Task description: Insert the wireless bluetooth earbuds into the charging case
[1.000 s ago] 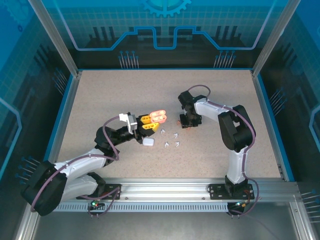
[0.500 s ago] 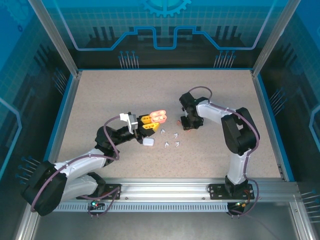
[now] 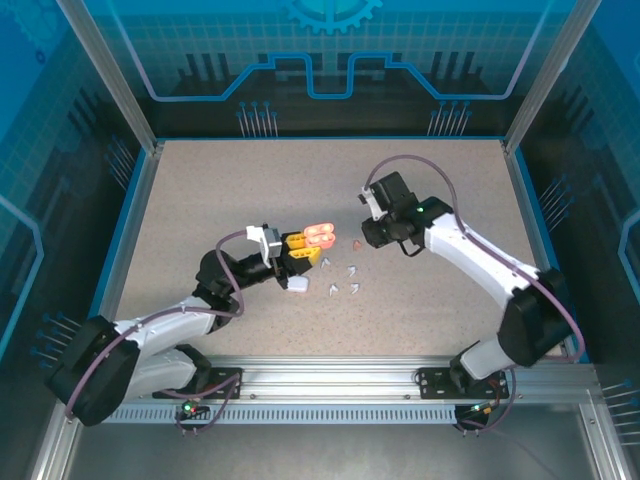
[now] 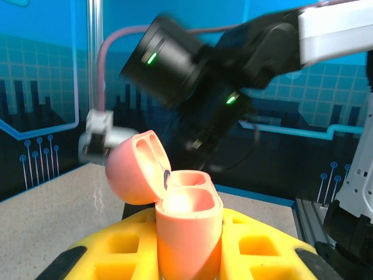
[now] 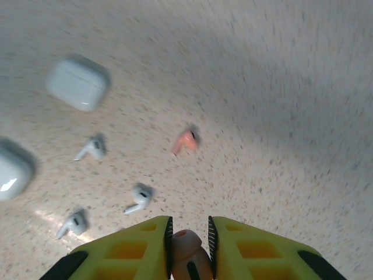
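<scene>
Your left pincer [image 4: 186,254] grips the pink charging case [image 4: 185,204], lid tipped back so its wells lie open. Your right pincer [image 5: 187,236] is closed on one pink earbud [image 5: 183,244], held clear of the worktop [image 5: 280,87] for carrying. Beyond it, the second pink earbud [image 5: 185,140] lies on the worktop.

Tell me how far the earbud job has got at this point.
Done: the left gripper holds the pink case with its lid open, and nothing looks seated in it. In hand: the right gripper pinches one pink earbud. Left: seating it, then the second pink earbud and four white earbuds lying on the table.
</scene>
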### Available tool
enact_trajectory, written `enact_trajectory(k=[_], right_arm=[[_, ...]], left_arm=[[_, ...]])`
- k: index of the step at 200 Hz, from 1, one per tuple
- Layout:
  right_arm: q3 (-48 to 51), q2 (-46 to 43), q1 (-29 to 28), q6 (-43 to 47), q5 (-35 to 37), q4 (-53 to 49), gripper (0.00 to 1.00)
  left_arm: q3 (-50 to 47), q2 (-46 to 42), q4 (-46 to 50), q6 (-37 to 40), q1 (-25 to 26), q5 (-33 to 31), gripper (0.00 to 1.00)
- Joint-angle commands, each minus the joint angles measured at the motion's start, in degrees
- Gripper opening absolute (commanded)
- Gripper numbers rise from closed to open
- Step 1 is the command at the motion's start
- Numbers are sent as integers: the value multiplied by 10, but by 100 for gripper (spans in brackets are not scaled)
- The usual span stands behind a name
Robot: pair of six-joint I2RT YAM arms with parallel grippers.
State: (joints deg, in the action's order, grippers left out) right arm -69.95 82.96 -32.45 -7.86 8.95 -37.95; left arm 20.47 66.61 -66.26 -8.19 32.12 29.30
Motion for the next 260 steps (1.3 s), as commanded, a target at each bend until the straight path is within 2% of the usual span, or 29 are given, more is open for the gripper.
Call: enact_trajectory(k=[1,38,90,146,260], right_arm=[[17,-60,-23,89,-10,22,25],[18,-140,-56,159,-30,37,25],[-2,-184,-137,250,14,59,25],[-51,-147,-184,317,54,58,25],[-80,-90,-198,356,66,49,25]], left_arm=[[2,14,-19,-18,3,-1,0],[11,35,-20,-30,4,4,0],[27,56,-8,-52,3,6,0],[27,57,-13,-58,3,9,0],[28,56,-20,-59,4,10,0]])
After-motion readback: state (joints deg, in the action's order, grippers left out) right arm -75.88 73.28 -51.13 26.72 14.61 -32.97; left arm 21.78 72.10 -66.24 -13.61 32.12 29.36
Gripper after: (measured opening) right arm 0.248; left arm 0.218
